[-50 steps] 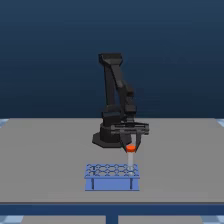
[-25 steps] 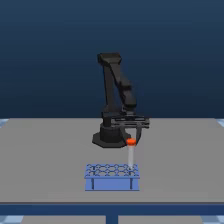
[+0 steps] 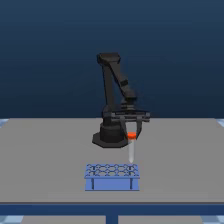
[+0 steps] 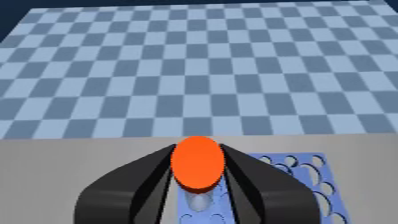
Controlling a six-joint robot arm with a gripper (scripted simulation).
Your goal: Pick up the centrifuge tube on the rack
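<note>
The centrifuge tube (image 3: 131, 149) hangs upright in the air, its orange-red cap (image 3: 131, 135) pinched in my black gripper (image 3: 131, 135) and its whitish tapered tip ending just above the rack's right end. The light-blue rack (image 3: 111, 176) stands on the grey table below, near the front edge. In the wrist view the orange cap (image 4: 197, 163) sits between my two black fingers (image 4: 133, 182), with the gripper (image 4: 197, 170) shut on it and the rack's holes (image 4: 298, 177) showing underneath. The tube's body is mostly hidden there by its cap.
The arm's black base (image 3: 111, 136) stands on the grey table (image 3: 45, 155) behind the rack. The table's front edge (image 3: 112, 203) lies just before the rack. A blue checkered floor (image 4: 195, 65) spreads beyond the table in the wrist view.
The gripper has risen steadily with the tube in it, lifting the tube clear above the rack. The rack has stayed in place.
</note>
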